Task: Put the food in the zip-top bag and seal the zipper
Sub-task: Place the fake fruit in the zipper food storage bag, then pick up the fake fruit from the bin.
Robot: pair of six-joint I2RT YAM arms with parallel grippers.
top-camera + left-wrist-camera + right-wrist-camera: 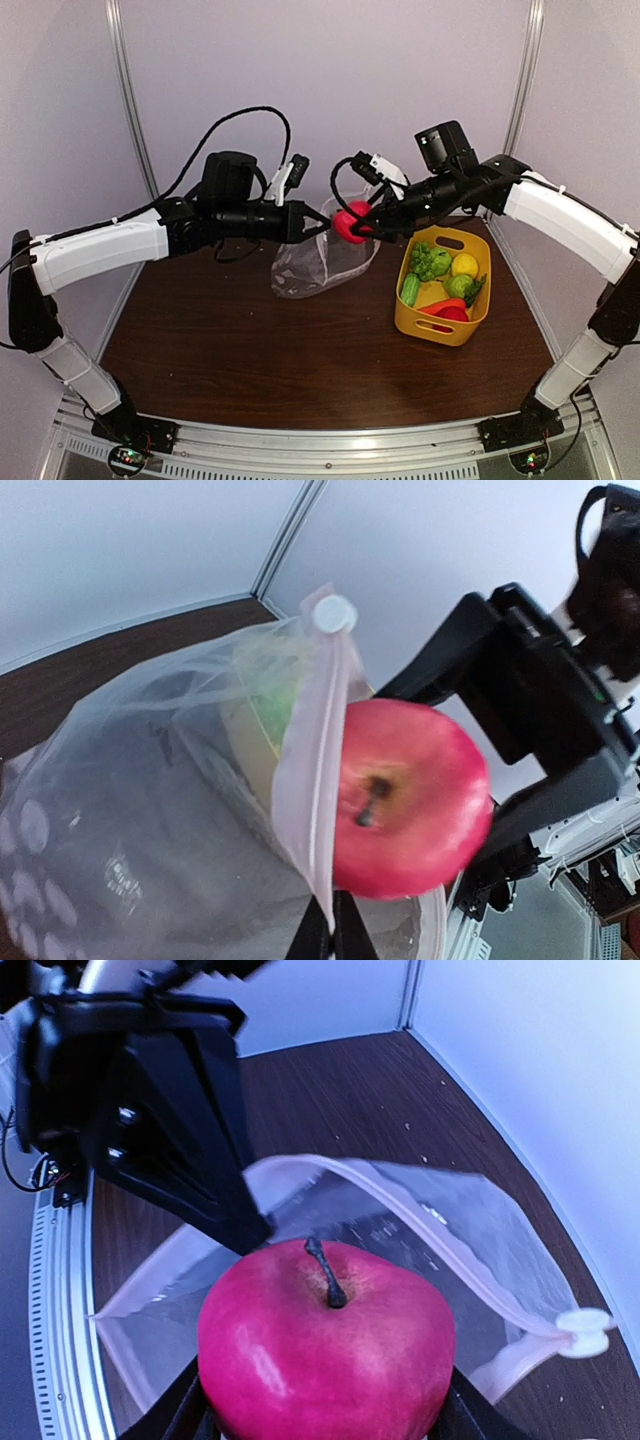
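Right gripper clamped round the red apple, stem up, poised over the mouth of the zip-top bag. Left gripper pinched shut on the bag's rim, lifting it; the opening lay just below the apple, toward my left arm

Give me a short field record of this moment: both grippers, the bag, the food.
left gripper: shut on zip-top bag rim, holding mouth open
right gripper: holding red apple at the bag's mouth, not inside
zipper: unsealed
yellow basket: grapes, lemon, cucumber and other food inside
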